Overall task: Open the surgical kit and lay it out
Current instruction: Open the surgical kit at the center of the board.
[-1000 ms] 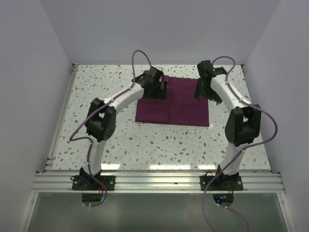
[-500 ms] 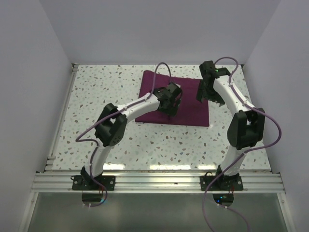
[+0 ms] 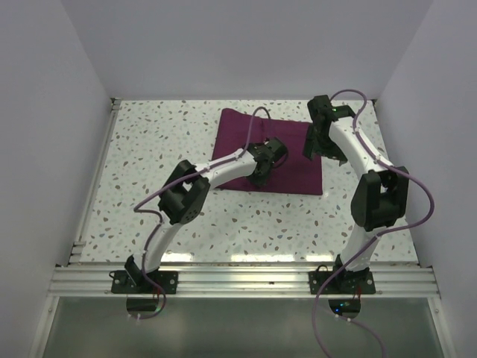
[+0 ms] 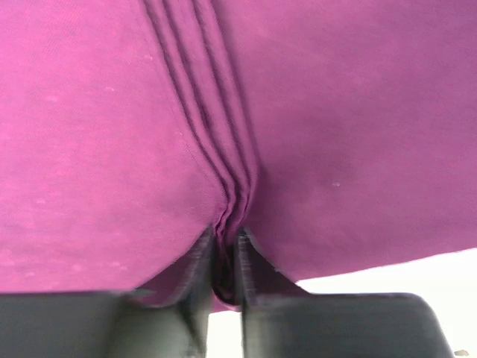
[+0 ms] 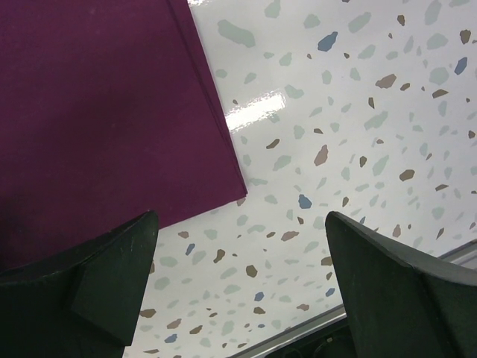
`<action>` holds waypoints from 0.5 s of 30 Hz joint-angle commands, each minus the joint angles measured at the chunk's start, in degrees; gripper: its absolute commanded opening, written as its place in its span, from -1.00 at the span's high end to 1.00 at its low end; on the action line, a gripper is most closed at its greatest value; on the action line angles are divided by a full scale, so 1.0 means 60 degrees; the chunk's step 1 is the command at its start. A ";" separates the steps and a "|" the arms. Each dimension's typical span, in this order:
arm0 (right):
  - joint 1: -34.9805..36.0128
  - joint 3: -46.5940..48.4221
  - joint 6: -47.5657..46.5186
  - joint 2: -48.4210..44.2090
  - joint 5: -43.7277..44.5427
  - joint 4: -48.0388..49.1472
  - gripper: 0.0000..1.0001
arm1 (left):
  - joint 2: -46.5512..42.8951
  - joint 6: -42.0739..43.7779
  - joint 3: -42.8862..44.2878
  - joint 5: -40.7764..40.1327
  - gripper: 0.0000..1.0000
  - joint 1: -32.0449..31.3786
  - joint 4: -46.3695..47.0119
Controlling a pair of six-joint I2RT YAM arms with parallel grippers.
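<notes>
The surgical kit shows as a dark purple cloth wrap [image 3: 294,160], lying folded and flat on the speckled table [image 3: 149,149] at the far middle. My left gripper [image 3: 262,173] is low over the wrap's near middle. In the left wrist view it [image 4: 227,250] is shut on a raised pleat of the cloth [image 4: 335,112], pinched between both fingers. My right gripper [image 3: 311,145] hovers at the wrap's right side. In the right wrist view it [image 5: 238,261] is open over bare table, with the cloth's corner [image 5: 97,112] to its left.
An aluminium rail [image 3: 238,280] carries both arm bases at the near edge. White walls close in the table on the left, right and far sides. A metal strip [image 5: 298,335] runs along the table edge beyond the right gripper.
My left arm moved down from above the wrap's middle to its near middle and closed its fingers on a fold. The right arm shifted only slightly and stayed open.
</notes>
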 commanded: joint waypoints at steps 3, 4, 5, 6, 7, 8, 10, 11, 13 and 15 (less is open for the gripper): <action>-0.0053 0.0118 -0.0149 -0.0184 0.0023 -0.0114 -0.97 | 0.0229 0.0169 0.0908 -0.0383 1.00 0.0084 -0.0882; -0.0039 0.0133 -0.0149 -0.0170 0.0038 -0.0128 -0.97 | 0.0184 0.0140 0.1432 -0.0398 1.00 0.0098 -0.1043; -0.0053 0.0206 -0.0178 -0.0126 0.0139 -0.0143 -0.97 | 0.0025 0.0081 0.1945 -0.0355 1.00 0.0171 -0.1320; -0.0054 0.0294 -0.0163 -0.0096 0.0184 -0.0157 -0.97 | -0.0093 0.0037 0.1950 -0.0325 1.00 0.0230 -0.1424; -0.0054 0.0381 -0.0178 -0.0053 0.0199 -0.0201 -0.97 | -0.0268 -0.0036 0.2240 -0.0223 1.00 0.0419 -0.1512; -0.0054 0.0629 -0.0178 0.0020 0.0228 -0.0289 -0.97 | -0.0473 -0.0109 0.2316 -0.0135 1.00 0.0551 -0.1557; -0.0053 0.0923 -0.0178 0.0240 0.0199 -0.0362 -0.97 | -0.1263 -0.0489 0.2113 0.0215 1.00 0.1149 -0.1543; -0.0054 0.1229 -0.0178 0.0313 0.0170 -0.0406 -0.97 | -0.1571 -0.0650 0.1923 0.0377 1.00 0.1400 -0.1441; -0.0054 0.1567 -0.0178 0.0635 0.0024 -0.0450 -0.97 | -0.2581 -0.1090 0.0961 0.0742 1.00 0.2246 -0.1222; -0.0053 0.2051 -0.0134 0.0869 -0.0151 -0.0494 -0.97 | -0.3650 -0.1296 0.0123 0.0832 1.00 0.2791 -0.0724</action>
